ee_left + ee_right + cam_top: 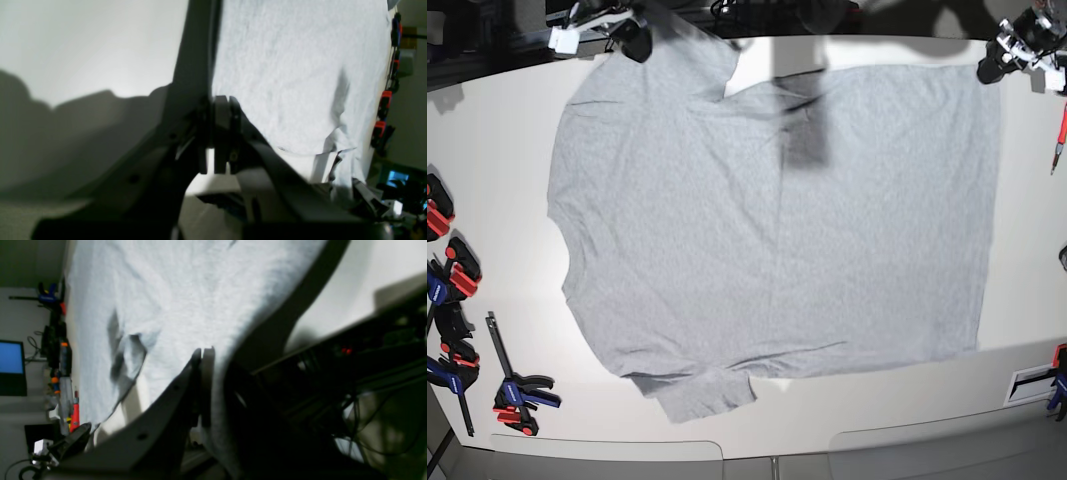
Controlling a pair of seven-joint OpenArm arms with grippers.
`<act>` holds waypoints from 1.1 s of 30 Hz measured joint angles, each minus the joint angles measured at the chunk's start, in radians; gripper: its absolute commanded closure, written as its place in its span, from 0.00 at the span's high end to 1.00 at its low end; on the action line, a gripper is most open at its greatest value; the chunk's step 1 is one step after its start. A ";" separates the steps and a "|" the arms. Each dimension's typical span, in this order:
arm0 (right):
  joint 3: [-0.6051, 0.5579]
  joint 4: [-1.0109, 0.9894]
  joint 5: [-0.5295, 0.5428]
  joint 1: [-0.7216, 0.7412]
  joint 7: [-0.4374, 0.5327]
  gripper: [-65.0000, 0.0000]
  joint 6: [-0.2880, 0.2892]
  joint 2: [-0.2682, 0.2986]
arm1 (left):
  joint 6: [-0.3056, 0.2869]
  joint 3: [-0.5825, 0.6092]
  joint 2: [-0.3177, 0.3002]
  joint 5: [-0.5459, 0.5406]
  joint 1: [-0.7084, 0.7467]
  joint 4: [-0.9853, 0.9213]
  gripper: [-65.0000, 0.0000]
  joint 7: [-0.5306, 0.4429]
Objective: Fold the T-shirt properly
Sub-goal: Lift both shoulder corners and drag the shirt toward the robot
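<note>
T-shirt [767,240] spread plain side up over white table [487,150], nearly flat; neck end toward base view's left, hem toward its right. One sleeve at top left, other sleeve [697,392] at lower left, slightly rumpled and turned under. Far edge of cloth at top of base view, lifted or at least gripped at both corners.

Right gripper [632,42] at top-left corner of base view, on far sleeve/shoulder. Right wrist view: jaws pressed together with grey cloth [186,306] running into them, so clamped on T-shirt edge [207,355]. Left gripper [999,62] at top-right corner, on far hem corner. Left wrist view: jaws [220,110] closed to narrow slit at cloth edge [300,83]; looks clenched on fabric, though pinch point itself dark and partly hidden.

Row of red and blue clamps [457,330] along table's left side in base view, clear of garment.

Step in hand, by judgement: far long edge grasped at both ends, ready for first lengthwise fold. No fold made so far; task at an early stage.

Next move calls for: raising both corners together, carrying far edge across toward near edge, keeping cloth taut between arms so no sag or diagonal crease forms. Equal travel on both arms needed. Near sleeve likely to need tucking afterwards. Risk: thin pinch slipping at left corner during lift
</note>
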 measured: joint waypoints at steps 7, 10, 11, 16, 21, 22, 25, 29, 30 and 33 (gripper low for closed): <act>0.079 0.128 0.006 -0.088 -0.036 0.00 0.001 0.000 | 0.000 -0.117 0.048 -0.053 0.097 0.000 0.00 0.054; 0.121 0.157 0.073 -0.108 -0.069 0.00 0.002 0.000 | 0.000 -0.123 0.048 -0.053 0.113 0.000 0.00 0.071; 0.132 0.163 0.090 -0.114 -0.082 0.00 0.002 0.000 | 0.000 -0.124 0.048 -0.053 0.113 0.000 0.00 0.076; 0.172 0.166 0.144 -0.154 -0.115 0.00 0.024 -0.002 | 0.002 -0.123 0.049 -0.046 0.113 0.020 0.00 0.089; 0.175 0.167 0.184 -0.209 -0.128 0.00 0.049 -0.008 | 0.003 -0.123 0.048 -0.046 0.127 0.058 0.00 0.091; 0.175 0.167 0.187 -0.216 -0.128 0.00 0.051 -0.014 | 0.003 -0.123 0.048 -0.046 0.135 0.065 0.00 0.091; 0.176 0.167 0.195 -0.226 -0.140 0.00 0.051 -0.031 | 0.003 -0.123 0.049 -0.045 0.149 0.081 0.00 0.091; 0.176 0.167 0.206 -0.229 -0.150 0.00 0.052 -0.035 | 0.003 -0.123 0.047 -0.046 0.146 0.110 0.00 0.088; 0.176 0.169 0.209 -0.229 -0.150 0.00 0.052 -0.035 | 0.003 -0.123 0.048 -0.046 0.146 0.115 0.00 0.087; 0.176 0.191 0.203 -0.229 -0.143 0.00 0.052 -0.035 | 0.003 -0.123 0.048 -0.046 0.146 0.124 0.00 0.082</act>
